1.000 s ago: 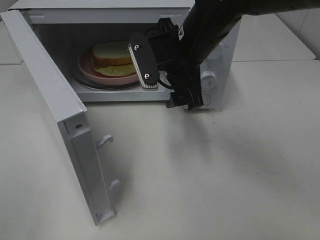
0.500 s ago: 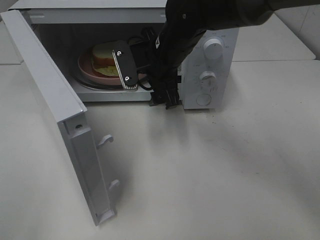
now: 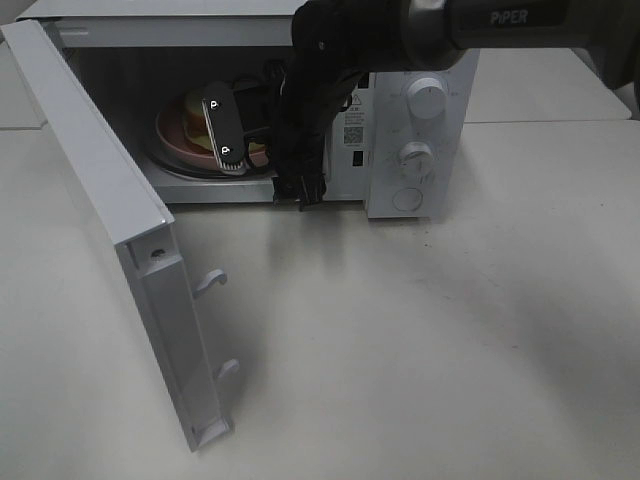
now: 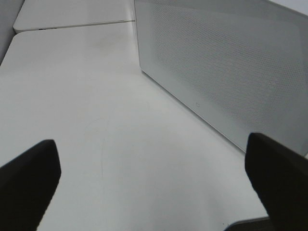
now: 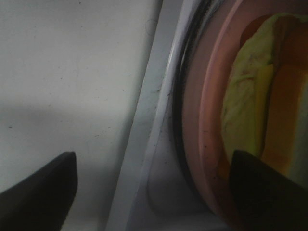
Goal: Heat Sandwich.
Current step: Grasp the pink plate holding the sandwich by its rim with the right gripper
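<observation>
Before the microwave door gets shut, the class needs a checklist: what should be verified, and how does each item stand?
1. Sandwich on the plate inside the microwave: ok.
2. Right end effector open, holding nothing: ok.
3. Right arm out of the path of the door: not ok, it hangs across the opening.
4. Left end effector open: ok.
5. Plate centred on the turntable: cannot tell.

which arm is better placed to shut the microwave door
Left. The left gripper, open, faces the door's outer side, ready to push. The right gripper sits at the microwave's mouth by the plate, in the door's swing path.
</observation>
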You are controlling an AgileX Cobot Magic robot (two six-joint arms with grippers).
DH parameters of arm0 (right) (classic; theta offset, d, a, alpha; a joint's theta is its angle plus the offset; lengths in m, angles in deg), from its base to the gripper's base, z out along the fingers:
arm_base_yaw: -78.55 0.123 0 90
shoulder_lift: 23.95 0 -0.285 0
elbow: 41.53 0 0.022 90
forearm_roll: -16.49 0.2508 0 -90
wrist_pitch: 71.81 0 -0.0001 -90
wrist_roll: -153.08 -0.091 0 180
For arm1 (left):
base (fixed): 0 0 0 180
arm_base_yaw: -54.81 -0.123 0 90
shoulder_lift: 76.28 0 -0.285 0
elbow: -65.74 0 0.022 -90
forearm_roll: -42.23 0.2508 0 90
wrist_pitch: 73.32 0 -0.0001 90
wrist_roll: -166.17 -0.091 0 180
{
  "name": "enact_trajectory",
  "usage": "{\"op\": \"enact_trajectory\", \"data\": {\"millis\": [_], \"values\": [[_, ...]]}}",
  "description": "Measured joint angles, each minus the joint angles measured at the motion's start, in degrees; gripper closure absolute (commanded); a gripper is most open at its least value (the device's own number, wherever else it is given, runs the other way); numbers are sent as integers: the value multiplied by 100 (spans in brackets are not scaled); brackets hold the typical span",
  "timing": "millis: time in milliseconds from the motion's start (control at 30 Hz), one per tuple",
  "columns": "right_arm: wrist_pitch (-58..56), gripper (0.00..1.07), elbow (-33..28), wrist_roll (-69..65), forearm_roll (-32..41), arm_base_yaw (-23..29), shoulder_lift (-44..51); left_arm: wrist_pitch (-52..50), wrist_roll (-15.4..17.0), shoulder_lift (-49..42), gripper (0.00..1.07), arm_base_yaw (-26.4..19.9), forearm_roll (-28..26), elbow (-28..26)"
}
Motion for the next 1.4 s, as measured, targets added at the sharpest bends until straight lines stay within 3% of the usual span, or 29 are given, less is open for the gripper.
{"op": "enact_trajectory", "data": {"millis": [433,800,867,933,967,1000,1033,1067,1100,1400], "values": [[-160,29,951,-166,0,0,-699,0,0,0,5,0,0,0],[-269,34,1243,-160,0,0,-934,0,0,0,5,0,0,0],[-275,42,1261,-160,0,0,-980,0,0,0,5,0,0,0],[-321,61,1261,-160,0,0,-1071,0,0,0,5,0,0,0],[-321,61,1261,-160,0,0,-1071,0,0,0,5,0,0,0],[-327,69,1261,-160,0,0,-1094,0,0,0,5,0,0,0],[-275,79,1278,-160,-11,0,-1100,0,0,0,5,0,0,0],[-298,98,1289,-172,-11,0,-1094,0,0,0,5,0,0,0],[-355,107,1295,-183,6,0,-1089,0,0,0,5,0,0,0],[-269,107,1329,-269,-120,29,-1083,0,0,0,5,0,6,0]]}}
